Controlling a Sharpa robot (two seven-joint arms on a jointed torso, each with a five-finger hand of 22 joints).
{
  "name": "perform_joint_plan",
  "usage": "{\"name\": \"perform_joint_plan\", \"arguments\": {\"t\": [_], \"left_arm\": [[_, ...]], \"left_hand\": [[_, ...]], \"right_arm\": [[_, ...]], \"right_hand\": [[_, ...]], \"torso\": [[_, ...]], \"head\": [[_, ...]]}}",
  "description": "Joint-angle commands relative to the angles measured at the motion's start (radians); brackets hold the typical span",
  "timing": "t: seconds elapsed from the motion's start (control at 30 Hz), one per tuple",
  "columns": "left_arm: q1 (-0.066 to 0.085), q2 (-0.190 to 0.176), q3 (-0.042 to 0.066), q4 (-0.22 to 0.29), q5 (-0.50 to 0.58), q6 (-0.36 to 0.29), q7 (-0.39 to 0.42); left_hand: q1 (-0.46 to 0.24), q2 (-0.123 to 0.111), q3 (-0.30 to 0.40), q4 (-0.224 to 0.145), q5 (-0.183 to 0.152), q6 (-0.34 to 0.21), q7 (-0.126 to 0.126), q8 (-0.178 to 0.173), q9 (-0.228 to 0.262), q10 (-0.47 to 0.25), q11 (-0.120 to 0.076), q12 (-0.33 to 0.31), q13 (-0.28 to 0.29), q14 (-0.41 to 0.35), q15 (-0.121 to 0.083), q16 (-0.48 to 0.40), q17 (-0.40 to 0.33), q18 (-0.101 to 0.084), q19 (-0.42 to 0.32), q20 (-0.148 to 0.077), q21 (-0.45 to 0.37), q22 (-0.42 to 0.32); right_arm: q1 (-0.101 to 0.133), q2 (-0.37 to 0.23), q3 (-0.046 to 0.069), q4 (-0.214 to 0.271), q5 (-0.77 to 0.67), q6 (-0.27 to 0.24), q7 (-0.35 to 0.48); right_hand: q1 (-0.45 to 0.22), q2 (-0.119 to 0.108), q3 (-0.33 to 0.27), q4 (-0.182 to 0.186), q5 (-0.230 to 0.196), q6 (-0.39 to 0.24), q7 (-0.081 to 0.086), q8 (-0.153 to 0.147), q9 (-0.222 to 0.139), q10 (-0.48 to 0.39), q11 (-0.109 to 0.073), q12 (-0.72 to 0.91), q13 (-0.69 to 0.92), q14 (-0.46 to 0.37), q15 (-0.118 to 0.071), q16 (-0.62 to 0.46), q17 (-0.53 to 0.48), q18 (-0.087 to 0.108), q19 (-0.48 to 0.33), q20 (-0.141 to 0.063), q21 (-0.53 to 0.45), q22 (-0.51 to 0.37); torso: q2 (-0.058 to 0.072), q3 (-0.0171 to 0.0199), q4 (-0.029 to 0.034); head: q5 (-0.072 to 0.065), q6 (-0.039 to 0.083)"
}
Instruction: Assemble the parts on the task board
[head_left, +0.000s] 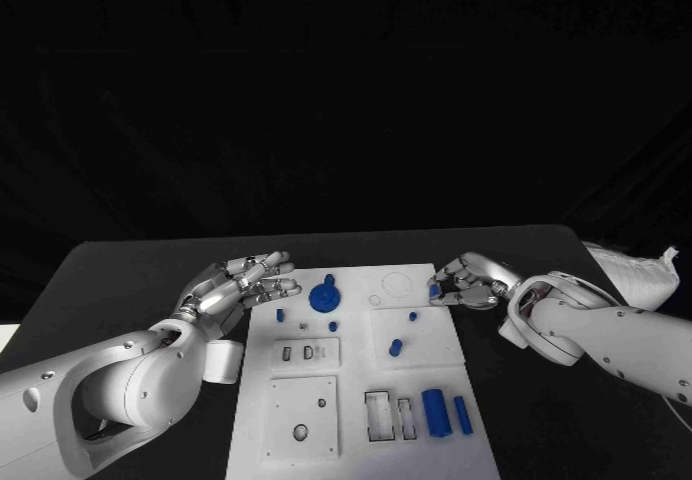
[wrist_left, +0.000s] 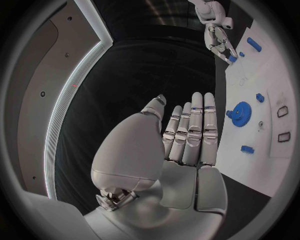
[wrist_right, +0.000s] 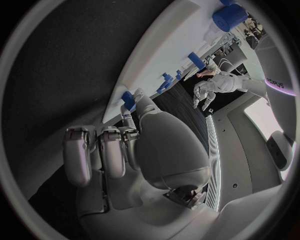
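Black table (head_left: 130, 270) carries the white task board (head_left: 361, 420); most blue parts lie loose. Right hand (head_left: 469, 283) pinches a small blue piece (head_left: 434, 290) at the board's far-right edge; left hand (head_left: 238, 288) hovers spread, holding nothing.

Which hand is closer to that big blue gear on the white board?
The left hand. Its fingertips reach almost to the blue gear from the task board's left edge. The right hand is at the opposite edge, pinching a small blue part.

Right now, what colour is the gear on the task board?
Blue gear, clearest in the head view.
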Motion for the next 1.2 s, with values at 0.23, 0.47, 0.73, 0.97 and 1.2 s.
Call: {"name": "perform_joint_plan", "arguments": {"t": [0.23, 0.47, 0.73, 0.97, 1.2], "left_arm": [[0.000, 0.002, 0.000, 0.002, 0.001, 0.021, 0.004], [0.000, 0.001, 0.000, 0.002, 0.001, 0.020, 0.004], [0.000, 0.001, 0.000, 0.001, 0.001, 0.020, 0.005], [-0.001, 0.006, 0.000, -0.013, 0.001, 0.021, 0.005], [-0.002, 0.021, 0.000, -0.043, 0.001, 0.023, 0.007]], "left_hand": [[0.008, 0.000, 0.002, -0.003, -0.003, 0.004, 0.002, -0.004, 0.000, -0.001, 0.003, -0.004, 0.000, 0.000, -0.001, -0.005, 0.002, 0.005, 0.002, 0.003, -0.007, -0.001], [0.008, 0.000, 0.004, -0.004, -0.003, 0.005, 0.001, -0.005, 0.000, 0.000, 0.002, -0.004, 0.000, 0.001, -0.002, -0.006, 0.002, 0.005, 0.003, 0.003, -0.007, -0.001], [0.008, 0.000, 0.006, -0.005, -0.003, 0.006, 0.001, -0.005, 0.000, 0.001, 0.002, -0.004, 0.000, 0.001, -0.002, -0.007, 0.003, 0.005, 0.003, 0.003, -0.008, -0.002], [0.008, 0.000, 0.006, -0.005, -0.003, 0.006, 0.001, -0.005, 0.000, 0.001, 0.002, -0.004, 0.000, 0.001, -0.002, -0.007, 0.003, 0.005, 0.003, 0.003, -0.008, -0.002], [0.008, 0.000, 0.006, -0.005, -0.003, 0.006, 0.001, -0.005, 0.000, 0.001, 0.002, -0.004, 0.000, 0.001, -0.002, -0.007, 0.003, 0.005, 0.003, 0.003, -0.008, -0.002]], "right_arm": [[-0.001, 0.002, 0.000, 0.000, -0.015, 0.013, -0.001], [-0.001, 0.003, 0.000, 0.002, -0.016, -0.009, 0.005], [-0.001, 0.001, 0.005, 0.022, -0.022, -0.073, 0.000], [0.014, -0.008, 0.015, 0.107, -0.037, -0.101, -0.047], [0.041, 0.025, 0.017, 0.188, -0.089, -0.107, -0.127]], "right_hand": [[0.013, 0.029, 0.043, -0.018, -0.033, 0.035, -0.010, 0.010, 0.004, 0.106, -0.016, 0.005, 0.261, 0.099, -0.017, 0.005, 0.231, -0.018, 0.041, -0.012, 0.005, 0.140], [0.018, 0.053, 0.085, -0.039, -0.049, 0.079, -0.028, 0.029, 0.011, 0.106, -0.031, 0.005, 0.261, 0.100, -0.029, 0.006, 0.234, -0.019, 0.042, -0.023, 0.006, 0.143], [0.012, 0.062, 0.105, -0.049, -0.052, 0.093, -0.034, 0.033, 0.014, 0.106, -0.037, 0.005, 0.261, 0.101, -0.035, 0.007, 0.236, -0.019, 0.043, -0.029, 0.007, 0.144], [-0.034, 0.056, 0.113, -0.038, -0.024, 0.100, -0.040, 0.032, 0.014, 0.106, -0.042, 0.005, 0.261, 0.101, -0.040, 0.008, 0.238, -0.020, 0.045, -0.035, 0.008, 0.149], [-0.055, 0.058, 0.119, -0.031, -0.020, 0.107, -0.044, 0.033, 0.015, 0.106, -0.045, 0.005, 0.261, 0.101, -0.043, 0.008, 0.238, -0.021, 0.046, -0.037, 0.009, 0.150]], "torso": [[0.000, -0.0004, 0.0000], [0.000, -0.0004, 0.0007], [-0.001, 0.0000, 0.0008], [-0.009, -0.0016, 0.0007], [-0.027, -0.0076, 0.0031]], "head": [[-0.002, -0.003], [-0.003, -0.006], [-0.001, -0.009], [0.009, -0.022], [0.026, -0.038]]}}
